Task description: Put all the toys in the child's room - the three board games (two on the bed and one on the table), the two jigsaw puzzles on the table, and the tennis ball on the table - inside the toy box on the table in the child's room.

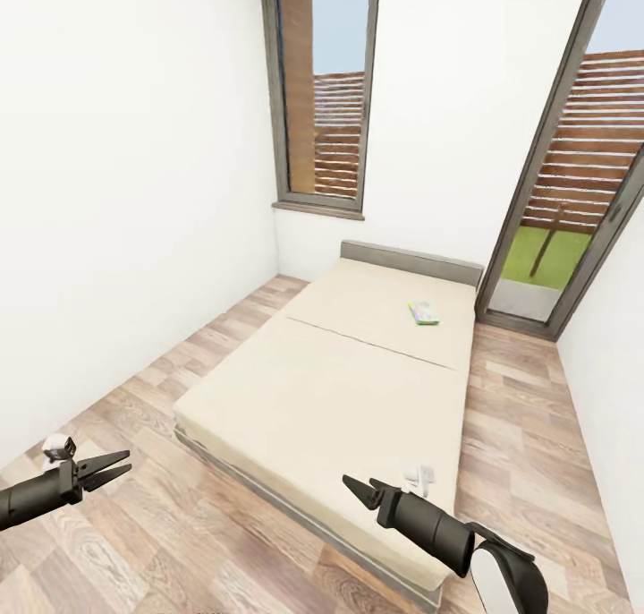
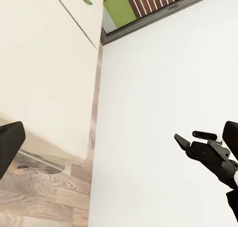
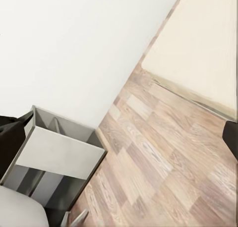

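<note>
Bed [image 1: 340, 390] dead ahead, one board game [image 1: 424, 313] lying flat on the mattress near the headboard. Left gripper [image 1: 112, 469] over the floor, fingers spread, empty. Right gripper [image 1: 360, 490] over the bed's foot corner, also apart, holding nothing.

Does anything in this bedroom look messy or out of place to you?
Only one thing stands out: a small green-and-white board game lies loose on the beige bed, near the headboard end, turned slightly askew to the mattress edges. The rest looks tidy. Both hands, left hand and right hand, are open and hold nothing.
</note>
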